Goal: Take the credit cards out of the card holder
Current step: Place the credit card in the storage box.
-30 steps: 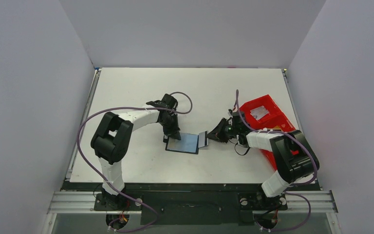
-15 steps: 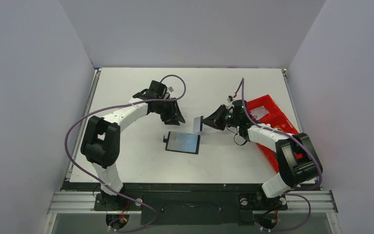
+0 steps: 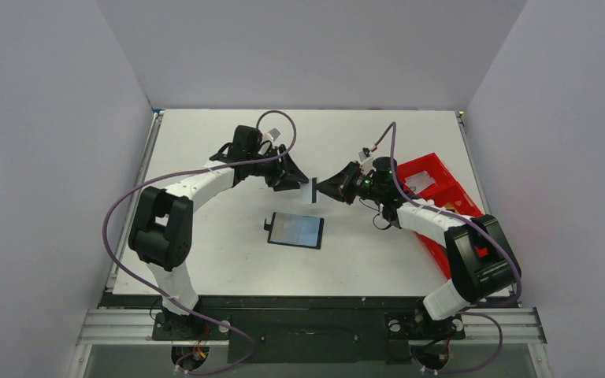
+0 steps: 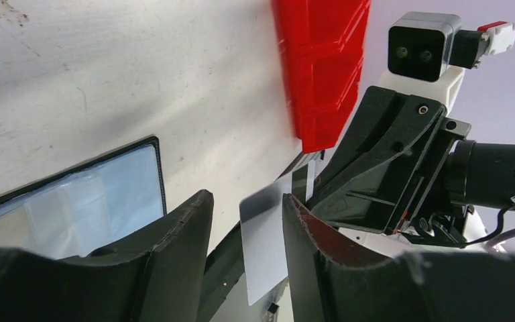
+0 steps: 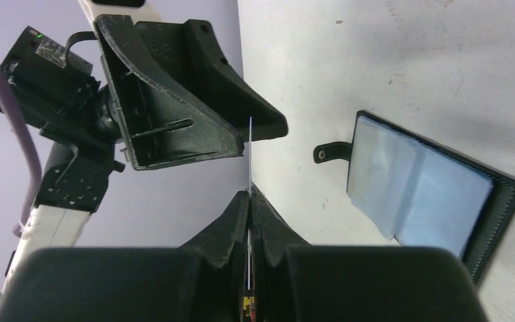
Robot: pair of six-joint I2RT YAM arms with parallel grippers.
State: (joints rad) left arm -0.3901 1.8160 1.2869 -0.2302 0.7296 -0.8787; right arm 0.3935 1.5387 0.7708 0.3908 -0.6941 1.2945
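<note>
While the top view shows the card holder (image 3: 295,230) lying open, blue-grey face up, on the desk (image 3: 205,260) midway between its side edges and nearer the near edge, the right gripper (image 3: 321,190) pinches a credit card (image 3: 314,190) beyond it, with the left gripper (image 3: 303,179) just beside. Left wrist view: own fingers stand apart, the card's free end between them, unclamped; red tray (image 4: 322,67) behind. Right wrist view: fingers pressed shut on the card's thin edge.

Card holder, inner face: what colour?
The card holder is pale blue-grey inside, black-edged; right wrist view shows it best.
</note>
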